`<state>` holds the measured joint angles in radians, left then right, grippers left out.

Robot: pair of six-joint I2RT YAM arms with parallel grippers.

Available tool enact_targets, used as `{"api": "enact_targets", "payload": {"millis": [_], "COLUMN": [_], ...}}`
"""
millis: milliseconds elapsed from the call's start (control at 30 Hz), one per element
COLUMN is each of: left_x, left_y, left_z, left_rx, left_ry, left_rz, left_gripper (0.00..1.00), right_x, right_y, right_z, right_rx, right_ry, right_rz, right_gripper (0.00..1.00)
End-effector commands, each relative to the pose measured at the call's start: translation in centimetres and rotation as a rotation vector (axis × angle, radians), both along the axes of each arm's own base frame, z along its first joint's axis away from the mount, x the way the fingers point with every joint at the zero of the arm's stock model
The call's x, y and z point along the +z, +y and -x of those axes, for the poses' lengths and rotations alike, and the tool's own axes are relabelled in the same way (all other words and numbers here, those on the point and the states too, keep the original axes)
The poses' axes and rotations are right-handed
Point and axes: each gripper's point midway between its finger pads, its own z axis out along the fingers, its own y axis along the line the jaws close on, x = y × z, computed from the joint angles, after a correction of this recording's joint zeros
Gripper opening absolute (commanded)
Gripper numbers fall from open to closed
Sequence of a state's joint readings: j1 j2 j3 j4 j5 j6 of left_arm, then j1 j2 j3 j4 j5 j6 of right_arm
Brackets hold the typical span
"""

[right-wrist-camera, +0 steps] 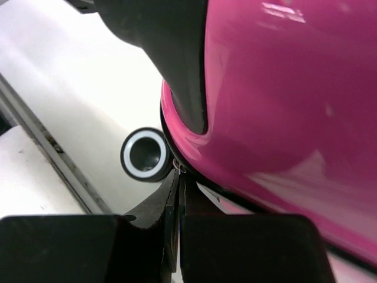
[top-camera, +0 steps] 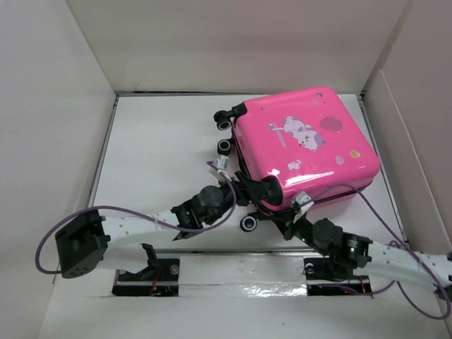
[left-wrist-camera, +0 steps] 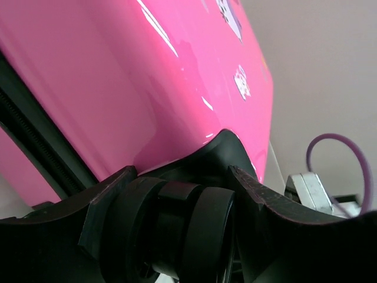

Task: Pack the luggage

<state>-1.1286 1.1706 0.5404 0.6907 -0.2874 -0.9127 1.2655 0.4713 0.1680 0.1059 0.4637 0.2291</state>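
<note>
The pink luggage (top-camera: pixel 304 141) lies flat and closed at the back right of the table, printed side up. My left gripper (top-camera: pixel 260 191) is at its near-left corner. In the left wrist view the fingers (left-wrist-camera: pixel 121 180) sit on both sides of a black double wheel (left-wrist-camera: pixel 188 230) under the pink shell (left-wrist-camera: pixel 147 76). My right gripper (top-camera: pixel 291 212) is at the near edge of the luggage. In the right wrist view its fingers (right-wrist-camera: pixel 171 194) are pressed together on a tiny zipper pull (right-wrist-camera: pixel 179 168) at the dark seam of the shell (right-wrist-camera: pixel 283 88).
Tall white cardboard walls (top-camera: pixel 56 106) box in the table on three sides. Other black wheels with white rims stick out on the luggage's left side (top-camera: pixel 224 147), and one stands near my right gripper (right-wrist-camera: pixel 144 154). Purple cables (top-camera: pixel 381 212) loop over both arms.
</note>
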Motion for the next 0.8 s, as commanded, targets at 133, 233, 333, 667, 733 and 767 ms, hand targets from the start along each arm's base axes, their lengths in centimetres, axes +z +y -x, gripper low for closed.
{"api": "enact_targets", "payload": {"millis": [133, 233, 333, 667, 733, 767], "left_x": [2.5, 4.4, 5.4, 7.4, 5.1, 6.6], "left_y": [-6.4, -6.8, -3.3, 14.3, 15.6, 15.2], "left_z": [1.8, 0.6, -2.7, -19.1, -22.1, -23.2], "left_rx": [-0.165, -0.148, 0.018, 0.411, 0.394, 0.362], "left_ry": [-0.09, -0.176, -0.215, -0.124, -0.095, -0.14], "left_rz": [0.034, -0.033, -0.168, -0.221, -0.322, -0.328], "left_gripper": [0.02, 0.45, 0.74, 0.8, 0.78, 0.78], "right_x": [6.0, 5.6, 5.7, 5.8, 5.5, 5.5], "right_y": [-5.8, -6.1, -6.2, -4.7, -4.6, -4.5], "right_z": [-0.9, -1.1, -1.5, -2.9, -3.0, -2.9], "right_rx": [-0.158, -0.177, -0.2, -0.194, -0.186, -0.177], "right_ry": [-0.028, -0.014, -0.003, -0.032, -0.03, -0.03], "right_rz": [-0.291, -0.276, -0.227, -0.133, -0.126, -0.128], "right_gripper": [0.0, 0.0, 0.0, 0.0, 0.0, 0.0]}}
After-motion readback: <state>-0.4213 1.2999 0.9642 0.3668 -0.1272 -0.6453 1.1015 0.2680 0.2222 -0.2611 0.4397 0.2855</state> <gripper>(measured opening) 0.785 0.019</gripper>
